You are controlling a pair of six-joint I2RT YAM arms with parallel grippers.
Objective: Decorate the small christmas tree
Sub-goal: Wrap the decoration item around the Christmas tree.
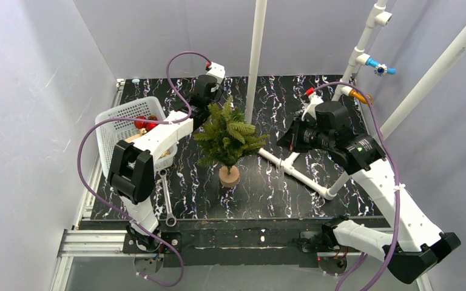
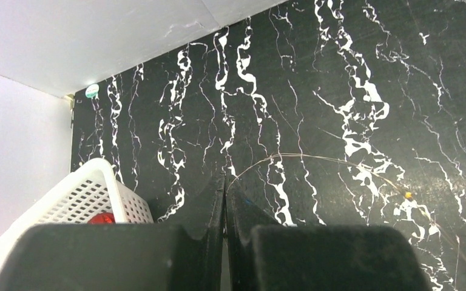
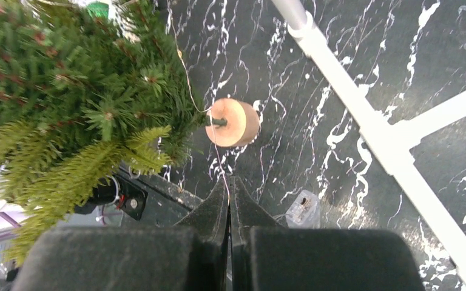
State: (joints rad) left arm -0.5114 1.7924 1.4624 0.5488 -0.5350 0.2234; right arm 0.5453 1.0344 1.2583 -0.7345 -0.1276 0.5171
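Overhead, a black, white-veined counter (image 1: 267, 182) is enclosed by pale walls (image 1: 36, 91). A red ornament (image 1: 142, 123) is held in the white basket (image 1: 108, 144) at left. The small christmas tree (image 1: 227, 136) is stood upright mid-counter, beside a white pipe frame (image 1: 297, 173). The left end effector (image 2: 226, 185) and right end effector (image 3: 229, 185) are pressed together, each tip met by a thin wire (image 2: 315, 158).

No readable text, label, brand, number or sign for you in any view.
Round green-white sticker (image 2: 92, 91) at far left corner of table (image 2: 315, 73): too blurred for you to tell whether it carries print.
Small clear packet (image 3: 303, 209) lying on table, right wrist view: dark marks on it, too small for you to read.
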